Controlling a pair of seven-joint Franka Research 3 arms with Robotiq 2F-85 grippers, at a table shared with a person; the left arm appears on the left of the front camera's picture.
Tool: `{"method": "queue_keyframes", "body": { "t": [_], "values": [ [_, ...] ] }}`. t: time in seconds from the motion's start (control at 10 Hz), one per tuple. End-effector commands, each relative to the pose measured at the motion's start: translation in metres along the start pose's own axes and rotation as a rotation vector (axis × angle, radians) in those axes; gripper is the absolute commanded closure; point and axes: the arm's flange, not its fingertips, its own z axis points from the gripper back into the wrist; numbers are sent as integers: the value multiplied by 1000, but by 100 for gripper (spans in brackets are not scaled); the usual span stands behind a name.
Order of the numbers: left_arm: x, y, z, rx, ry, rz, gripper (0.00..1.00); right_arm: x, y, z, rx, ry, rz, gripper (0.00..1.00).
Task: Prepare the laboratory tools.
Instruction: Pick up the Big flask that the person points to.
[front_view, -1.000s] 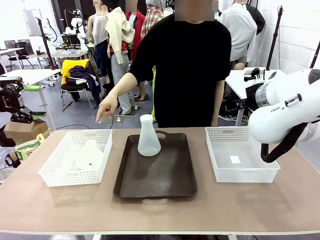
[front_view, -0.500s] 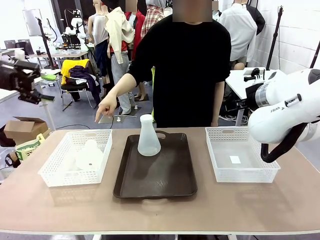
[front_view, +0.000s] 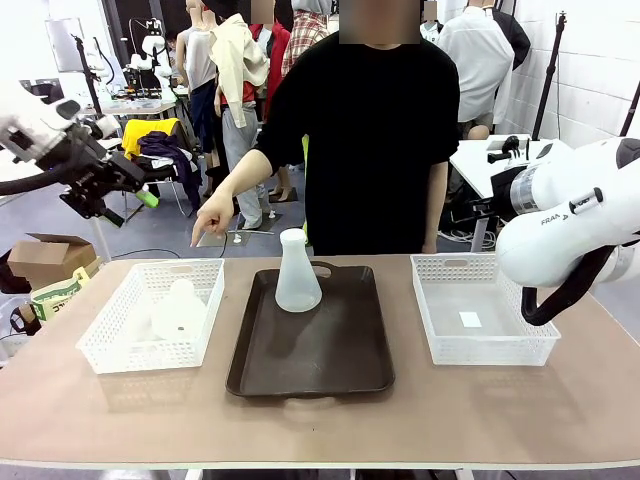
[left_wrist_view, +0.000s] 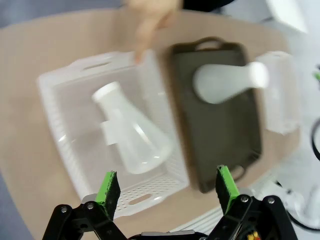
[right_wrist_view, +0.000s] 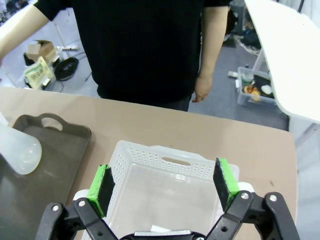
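Our left hand (front_view: 138, 190), spread wide, had swung into the upper left, seemingly after the flask (left_wrist_view: 131, 134) in the basket (left_wrist_view: 150, 196).

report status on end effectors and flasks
Left end effector and right end effector open, empty. One flask lying in left basket, other flask upright on tray. Person's hand pointing at basket's far rim.

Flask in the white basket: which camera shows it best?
Left wrist view: it looks down on the flask, showing neck and base whole inside the basket. The front view shows it as a pale round shape behind lattice.
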Motion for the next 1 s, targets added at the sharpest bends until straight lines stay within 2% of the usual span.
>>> {"method": "queue_keyframes", "body": {
  "t": [0.0, 0.1, 0.3, 0.6, 0.7, 0.8, 0.9],
  "values": [
    [-1, -7, -26, 160, 15, 57, 0, -1, 0, 0, -1, -30, 4, 0],
    [-4, -6, -49, 256, -36, 79, 0, -1, 0, 0, -1, -30, 4, 0],
    [-5, 0, -89, 364, -7, 182, 0, -1, 0, 0, -1, -30, 4, 0],
    [5, 6, -128, 423, 35, 273, 0, -1, 0, 0, -1, -30, 4, 0],
    [8, 7, -132, 416, 47, 287, 0, -1, 0, 0, -1, -30, 4, 0],
    [9, 7, -125, 332, -7, 278, 0, -1, 0, 0, -1, -30, 4, 0],
    [-4, 15, -135, 403, 36, 264, 0, -1, 0, 0, -1, -30, 4, 0]
  ]
}}
